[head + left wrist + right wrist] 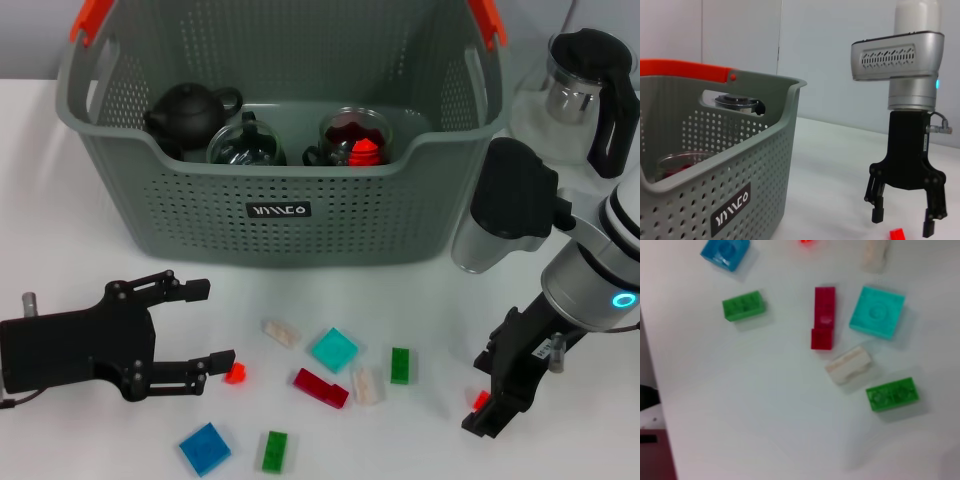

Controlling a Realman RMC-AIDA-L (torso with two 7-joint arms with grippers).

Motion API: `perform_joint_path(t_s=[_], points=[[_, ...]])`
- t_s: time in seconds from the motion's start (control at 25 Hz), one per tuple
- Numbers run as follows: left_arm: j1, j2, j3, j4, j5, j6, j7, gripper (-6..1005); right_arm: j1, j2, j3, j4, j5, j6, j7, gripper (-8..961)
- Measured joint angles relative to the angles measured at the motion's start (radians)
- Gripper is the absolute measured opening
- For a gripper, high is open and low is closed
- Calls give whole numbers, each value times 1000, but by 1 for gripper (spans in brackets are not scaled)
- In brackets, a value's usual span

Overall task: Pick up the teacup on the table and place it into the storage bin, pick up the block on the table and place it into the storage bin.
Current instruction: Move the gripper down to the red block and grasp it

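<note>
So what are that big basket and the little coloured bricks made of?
Basket: looks like matte grey-green moulded plastic, with even rows of punched holes and orange-red handle ends. Bricks, such as the teal one: probably glossy plastic, some translucent, with moulded studs.

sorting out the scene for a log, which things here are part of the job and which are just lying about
Part of the job:
storage bin
glass teacups already in the bin
loose blocks on the table, e.g. teal block, dark red block
small red block by the left gripper
small red block by the right gripper

Lying about:
black teapot in the bin
glass kettle
</note>
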State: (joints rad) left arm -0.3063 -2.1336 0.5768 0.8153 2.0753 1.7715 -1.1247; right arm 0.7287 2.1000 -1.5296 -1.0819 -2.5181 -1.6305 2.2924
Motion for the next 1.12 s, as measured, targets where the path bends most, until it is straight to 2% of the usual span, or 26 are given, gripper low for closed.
perform_joint_path(t_s=[0.24, 0.56, 1.0, 1.12], points=[[-3, 0, 0, -16, 1, -14, 1, 878, -1, 1, -38, 2, -17, 33, 28, 797], [-6, 1, 0, -33, 1, -25, 14, 877, -3, 2, -79, 3, -29, 55, 54, 634], [-7, 4, 0, -42, 0, -39, 25, 878, -8, 2, -122, 4, -30, 82, 66, 629], [-7, 5, 0, -43, 0, -40, 25, 878, -6, 3, -127, 5, -29, 85, 71, 523]])
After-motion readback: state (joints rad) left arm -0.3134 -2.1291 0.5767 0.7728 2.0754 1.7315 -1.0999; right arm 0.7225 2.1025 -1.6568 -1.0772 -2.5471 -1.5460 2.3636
